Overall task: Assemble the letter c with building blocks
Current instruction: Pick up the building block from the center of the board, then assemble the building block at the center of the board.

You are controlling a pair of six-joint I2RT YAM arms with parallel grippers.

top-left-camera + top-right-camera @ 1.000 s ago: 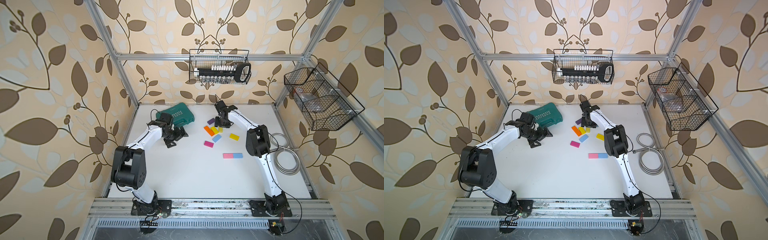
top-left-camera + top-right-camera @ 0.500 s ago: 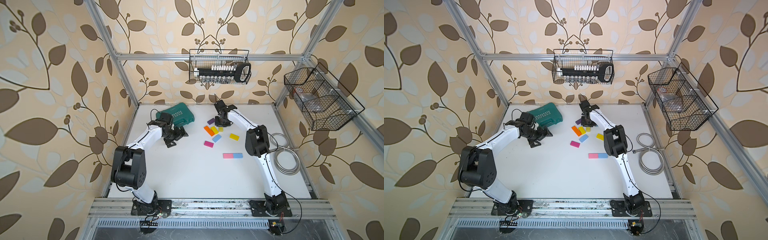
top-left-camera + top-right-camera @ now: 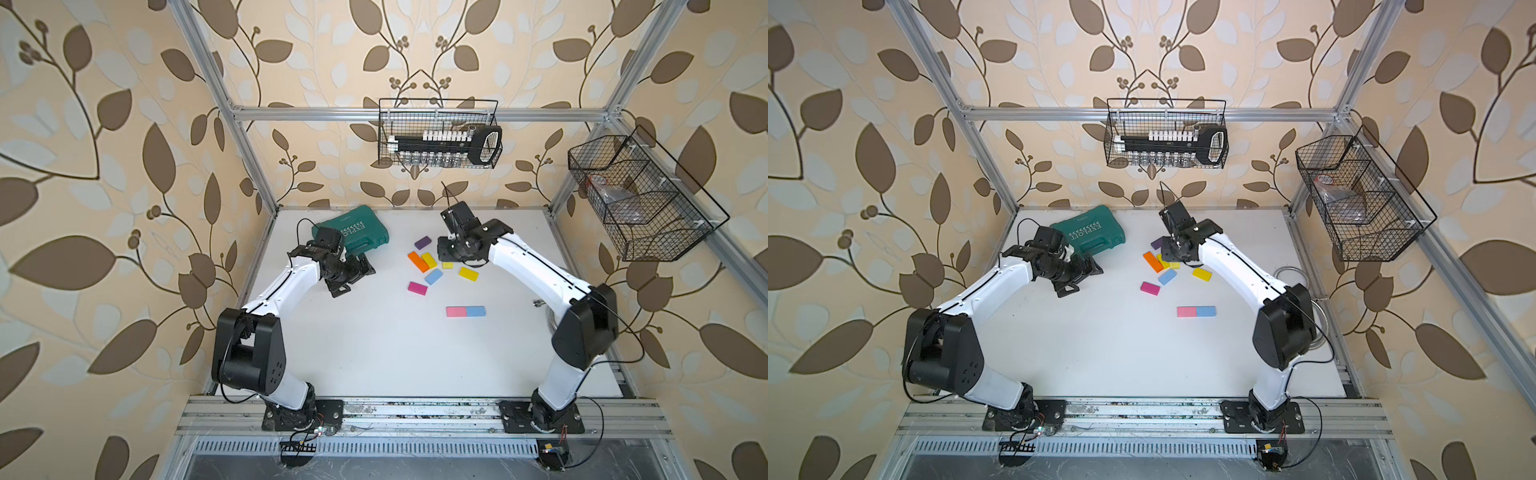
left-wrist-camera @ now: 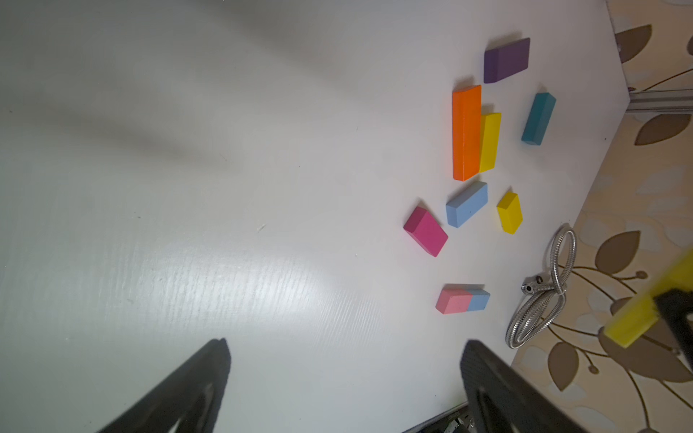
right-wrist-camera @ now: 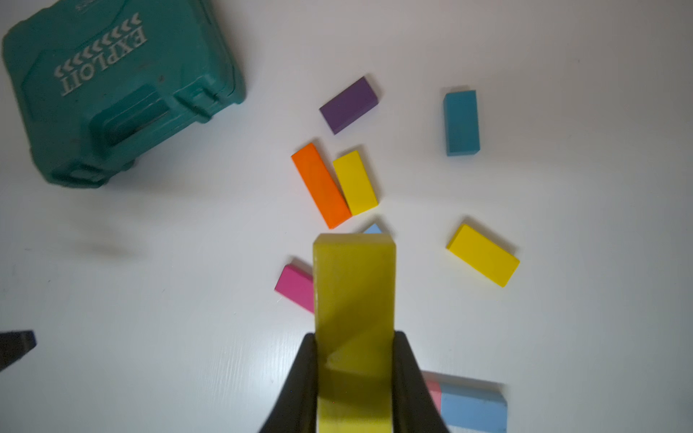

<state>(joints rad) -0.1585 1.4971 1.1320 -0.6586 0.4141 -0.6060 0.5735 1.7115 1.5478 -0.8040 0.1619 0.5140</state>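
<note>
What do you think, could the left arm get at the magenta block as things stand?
Probably yes: the left tool is open and empty, the magenta block is the block nearest it, and only bare table lies between them.

Soft, even light fills the cell in both top views, leaving the white matte tabletop (image 3: 374, 353) bright, with only faint shadows under the arms. In the left wrist view a broad sheen glares off the tabletop mid-frame, grey shadow bands cross its far part, and the black fingers (image 4: 180, 390) of the left gripper (image 4: 345, 344) blur at the edge. In the right wrist view the yellow rectangular block (image 5: 354, 285) clamped in the right gripper (image 5: 355, 336) looms soft and half-shaded; the orange rectangular block (image 5: 322, 185) beyond is crisp, edged by a short shadow.
</note>
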